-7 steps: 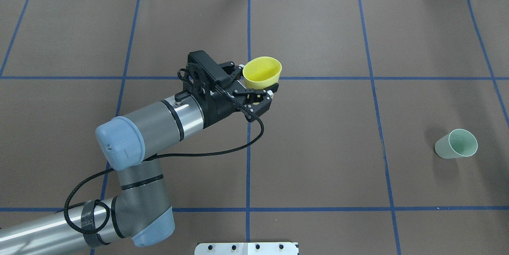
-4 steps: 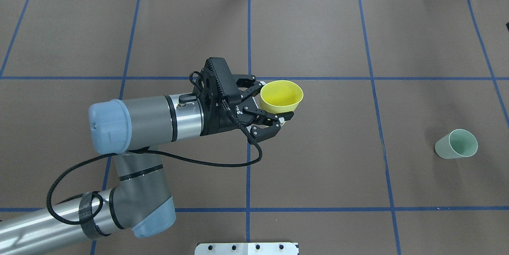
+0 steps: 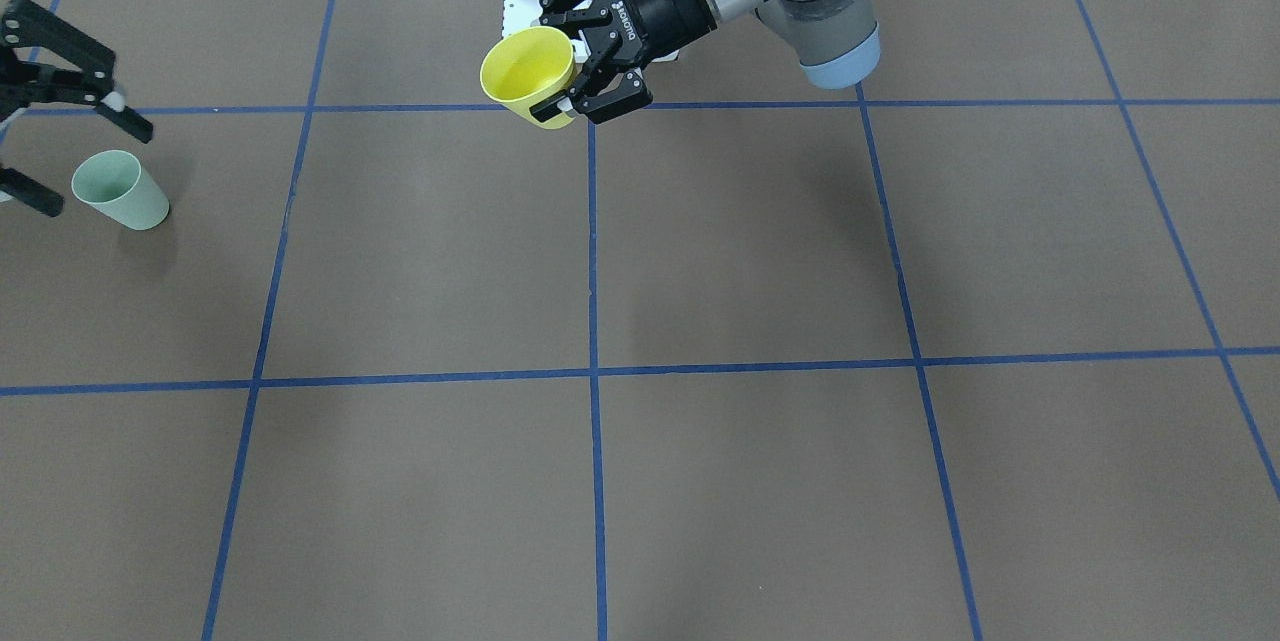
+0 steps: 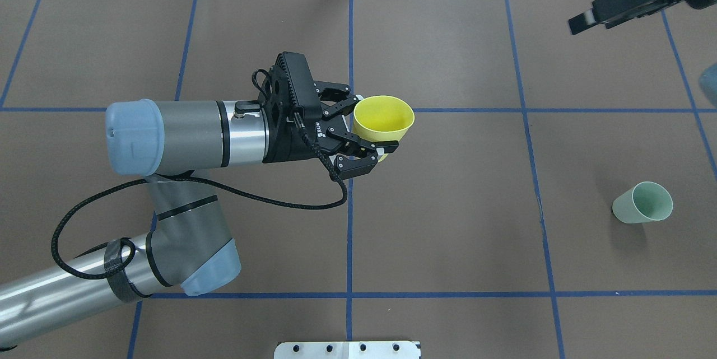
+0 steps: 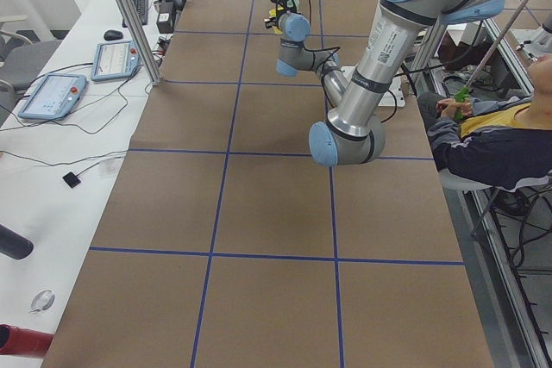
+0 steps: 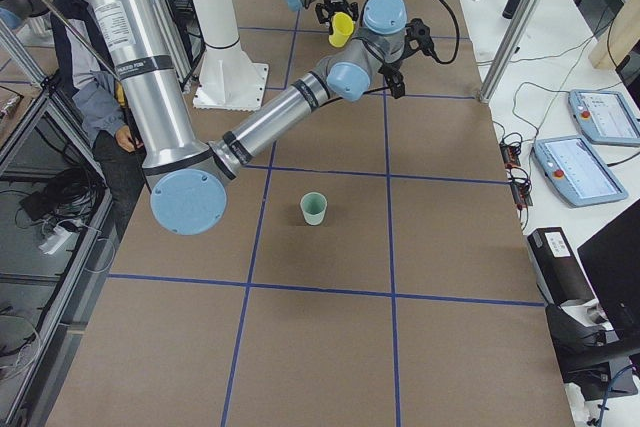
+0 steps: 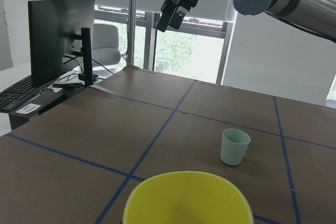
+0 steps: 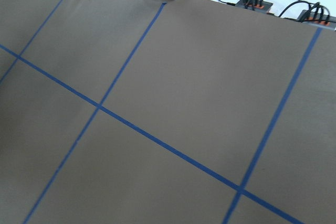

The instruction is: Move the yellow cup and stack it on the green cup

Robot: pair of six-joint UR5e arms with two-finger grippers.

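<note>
My left gripper (image 4: pixel 374 136) is shut on the yellow cup (image 4: pixel 384 119) and holds it mouth-up, slightly tilted, above the table's middle. It also shows in the front view (image 3: pixel 525 71), and its rim fills the bottom of the left wrist view (image 7: pixel 186 198). The green cup (image 4: pixel 643 203) stands upright on the table at the right, also in the front view (image 3: pixel 120 191) and the left wrist view (image 7: pixel 234 146). My right gripper (image 3: pixel 90 159) is open and empty, raised above the table near the green cup; it also shows in the overhead view (image 4: pixel 594 16).
The brown table cover has a grid of blue tape lines (image 4: pixel 350 208). A white base plate (image 4: pixel 347 349) sits at the robot's edge. A monitor (image 7: pixel 60 40) stands past the table's end. A seated person (image 5: pixel 492 127) is beside the table.
My left arm carried the yellow cup right and toward the robot, then slightly back. My right gripper has come into the overhead view at the top right.
</note>
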